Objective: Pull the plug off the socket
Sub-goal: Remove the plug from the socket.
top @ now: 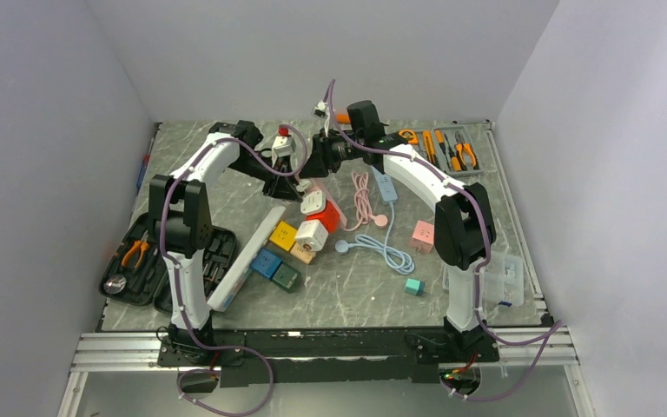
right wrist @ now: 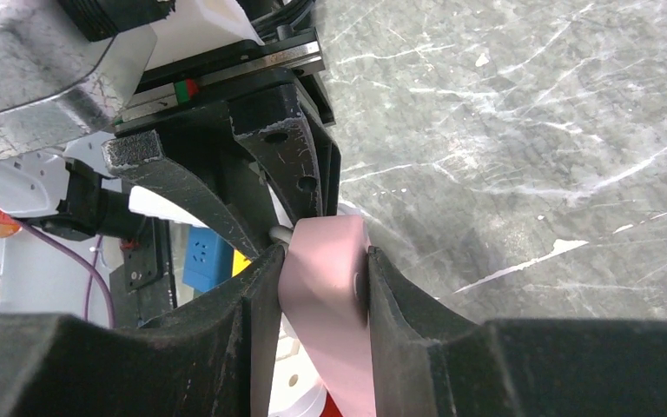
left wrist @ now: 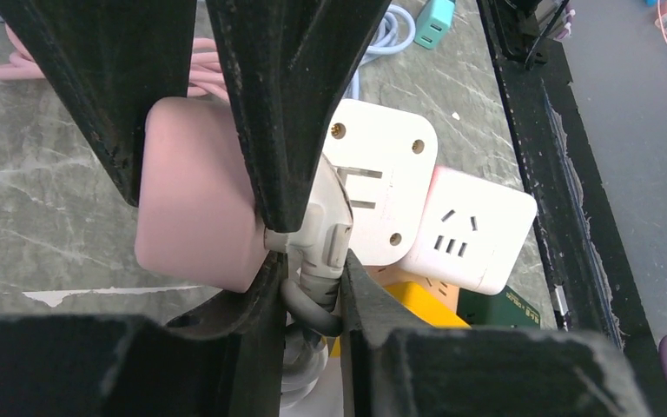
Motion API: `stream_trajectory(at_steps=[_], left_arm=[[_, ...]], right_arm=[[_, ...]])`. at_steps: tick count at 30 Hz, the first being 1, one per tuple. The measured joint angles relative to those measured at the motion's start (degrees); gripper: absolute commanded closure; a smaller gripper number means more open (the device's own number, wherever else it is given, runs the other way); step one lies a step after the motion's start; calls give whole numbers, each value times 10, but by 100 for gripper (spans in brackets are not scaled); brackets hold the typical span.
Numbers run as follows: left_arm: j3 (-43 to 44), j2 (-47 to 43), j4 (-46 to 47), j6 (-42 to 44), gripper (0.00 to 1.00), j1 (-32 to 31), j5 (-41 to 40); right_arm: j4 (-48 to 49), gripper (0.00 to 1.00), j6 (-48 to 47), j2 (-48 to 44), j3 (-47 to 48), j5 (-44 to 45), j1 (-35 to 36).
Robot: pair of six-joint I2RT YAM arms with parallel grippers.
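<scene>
Claws of 2 arms meet above the far centre of the table (top: 347,291): left claw (left wrist: 308,282) pinches the white plug (left wrist: 323,233), right claw (right wrist: 320,271) clamps the pink socket (left wrist: 193,204). The plug looks seated, its axis running from the socket toward the left claw, the likely pull line.

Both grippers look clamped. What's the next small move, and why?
Probably draw the left gripper straight back from the pink bar-shaped socket, with the right gripper holding firm. The left is shut on the white plastic plug, which sits against the socket's face, and the right is shut on the socket itself.
</scene>
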Motion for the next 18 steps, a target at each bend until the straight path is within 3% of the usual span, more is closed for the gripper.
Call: stream_trajectory(at_steps=[18], left_arm=[[42,13,-103,137,100,5,-6]], right_arm=[[-56,100,-39,0,33,47,14]])
